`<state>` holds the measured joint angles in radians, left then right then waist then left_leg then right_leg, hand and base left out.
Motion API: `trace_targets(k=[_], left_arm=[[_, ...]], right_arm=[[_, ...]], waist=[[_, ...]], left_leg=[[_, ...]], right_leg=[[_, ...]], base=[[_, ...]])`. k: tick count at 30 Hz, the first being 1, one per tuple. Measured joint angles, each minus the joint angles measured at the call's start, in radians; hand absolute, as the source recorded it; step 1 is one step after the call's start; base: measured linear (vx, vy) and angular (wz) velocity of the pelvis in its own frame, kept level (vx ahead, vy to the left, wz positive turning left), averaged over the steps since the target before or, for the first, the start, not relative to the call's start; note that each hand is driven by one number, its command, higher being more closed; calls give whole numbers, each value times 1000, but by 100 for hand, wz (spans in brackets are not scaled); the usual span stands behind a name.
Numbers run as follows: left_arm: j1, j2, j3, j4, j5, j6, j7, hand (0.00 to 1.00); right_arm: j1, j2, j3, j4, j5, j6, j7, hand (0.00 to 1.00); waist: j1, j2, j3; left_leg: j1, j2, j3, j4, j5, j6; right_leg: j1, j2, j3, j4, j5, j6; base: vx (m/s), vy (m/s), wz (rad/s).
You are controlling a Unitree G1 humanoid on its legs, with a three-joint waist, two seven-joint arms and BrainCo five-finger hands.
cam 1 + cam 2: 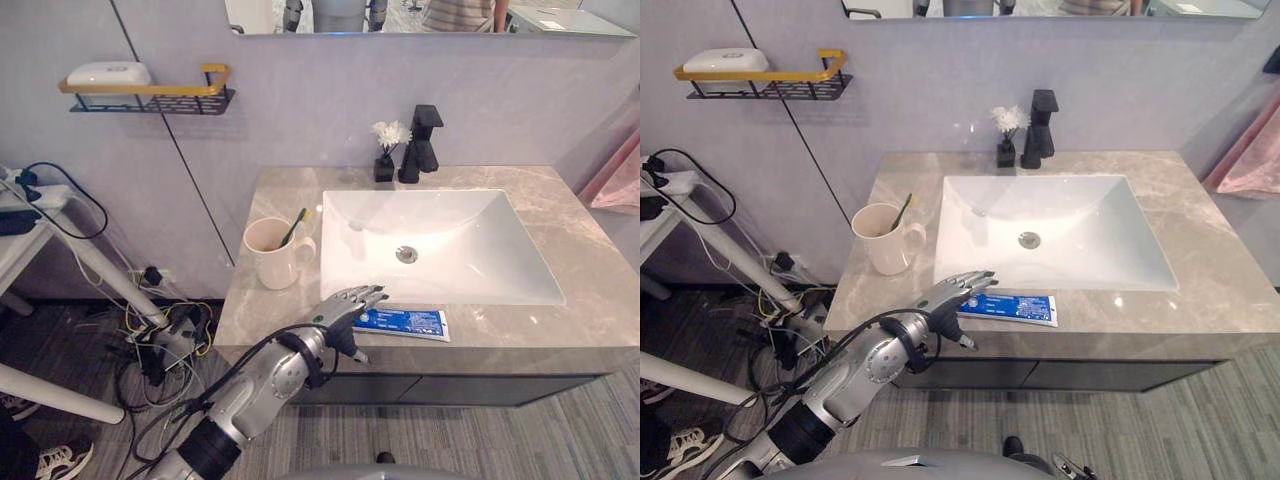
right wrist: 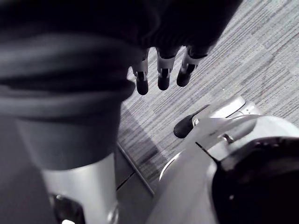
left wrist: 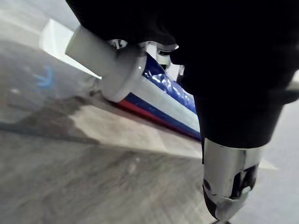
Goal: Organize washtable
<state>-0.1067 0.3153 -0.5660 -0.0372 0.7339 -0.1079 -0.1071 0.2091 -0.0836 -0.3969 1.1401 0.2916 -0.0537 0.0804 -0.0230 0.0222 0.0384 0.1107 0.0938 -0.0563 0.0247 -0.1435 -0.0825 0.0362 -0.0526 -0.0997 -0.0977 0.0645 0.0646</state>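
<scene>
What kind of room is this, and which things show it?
Most likely a bathroom: a white sink set in a marbled counter with a black faucet, a mug holding a toothbrush, and a toothpaste tube at the front edge.

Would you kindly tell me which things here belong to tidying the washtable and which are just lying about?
Job: toothpaste tube at the counter's front edge; cup holding a toothbrush; left hand, open, at the tube's cap end.
Lying about: faucet; flower vase; soap on the wall shelf; pink towel.
</scene>
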Motion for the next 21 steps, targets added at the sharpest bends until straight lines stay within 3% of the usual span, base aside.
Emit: trace_targets(k=[4, 5, 21], left_arm=[[-1, 1, 22, 22, 0, 8, 10, 0], [-1, 1, 22, 39, 0, 11, 11, 100], [-2, 7, 19, 42, -1, -11, 35, 100]], right_arm=[[0, 1, -3, 1, 0, 0, 0, 0], [0, 2, -5, 1, 0, 0, 0, 0], [0, 4, -11, 1, 0, 0, -2, 0]], waist=[[-2, -2, 3], [-3, -1, 3], [-9, 0, 5]], left_leg=[[0, 0, 2, -2, 0, 0], [0, 0, 3, -3, 0, 0], [-1, 0, 8, -10, 0, 0]], right_leg=[[-1, 0, 2, 0, 0, 0], [-2, 0, 2, 0, 0, 0], [-8, 0, 5, -1, 0, 0]], base=[[0, 0, 0], [0, 0, 0], [0, 0, 0]])
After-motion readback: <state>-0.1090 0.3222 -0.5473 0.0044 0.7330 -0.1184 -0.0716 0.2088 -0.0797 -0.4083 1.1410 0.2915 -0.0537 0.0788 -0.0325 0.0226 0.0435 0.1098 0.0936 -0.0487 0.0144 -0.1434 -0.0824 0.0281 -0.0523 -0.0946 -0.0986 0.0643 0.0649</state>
